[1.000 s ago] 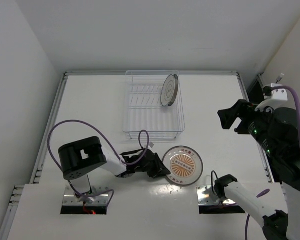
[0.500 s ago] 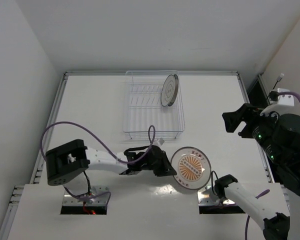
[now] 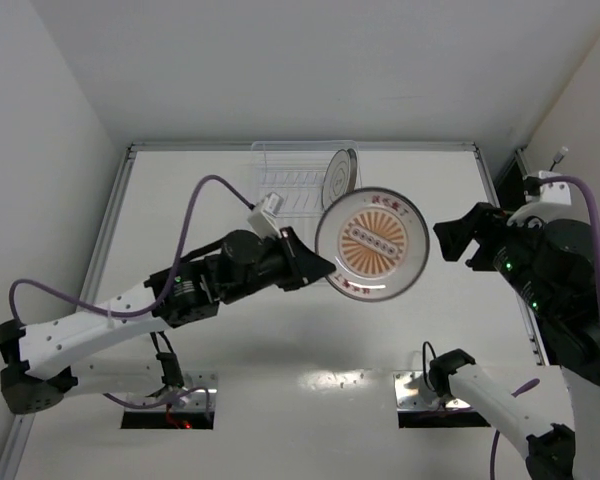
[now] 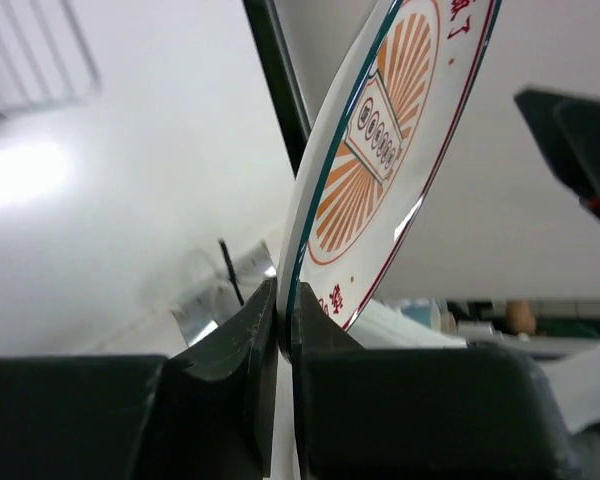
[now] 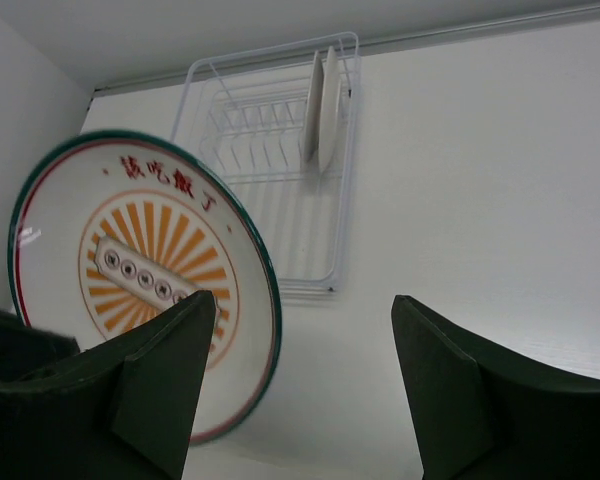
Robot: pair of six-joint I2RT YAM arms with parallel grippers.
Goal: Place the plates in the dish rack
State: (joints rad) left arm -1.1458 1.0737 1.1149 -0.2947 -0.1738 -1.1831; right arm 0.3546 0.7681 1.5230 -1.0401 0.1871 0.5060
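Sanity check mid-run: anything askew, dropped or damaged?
Nothing stands out. The left end effector grips the sunburst plate by its rim, lifted off the table; two more plates stand upright in the dish rack.

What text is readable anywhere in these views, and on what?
"該吃飯了" (my best reading, red characters): upper rim of the sunburst plate, pinched in the left gripper.
Marks in that plate's centre band, and a small red mark near its lower rim: too small to read.
Dish rack and its contents: no legible text.
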